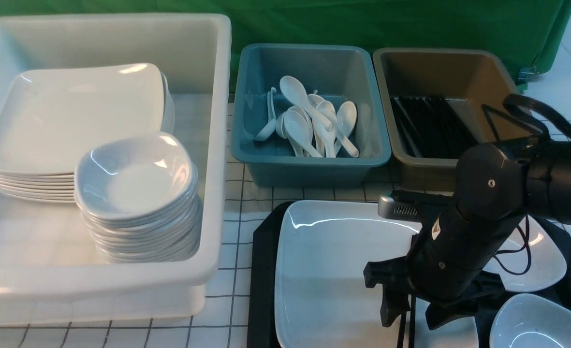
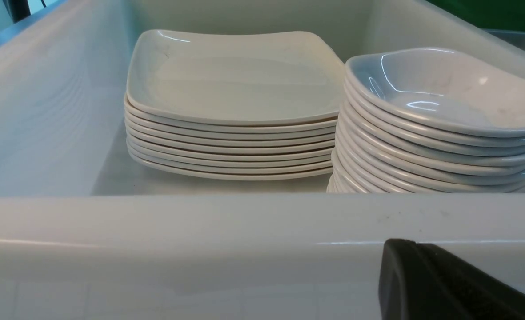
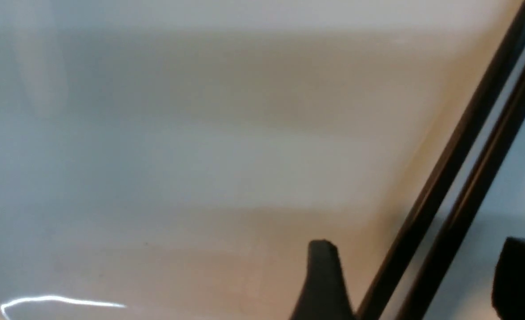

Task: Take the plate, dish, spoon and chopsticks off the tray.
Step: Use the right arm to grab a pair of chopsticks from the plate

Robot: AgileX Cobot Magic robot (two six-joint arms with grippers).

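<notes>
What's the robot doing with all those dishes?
The robot is clearing a black tray. Its right end effector is open and low over the big white plate, with its fingers on either side of the black chopsticks lying on it. The left end effector is shut, beside the white bin of stacked dishes.

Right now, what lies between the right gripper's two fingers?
The chopsticks, lying on the plate, cross between the right gripper's fingers; the right wrist view shows it.
</notes>
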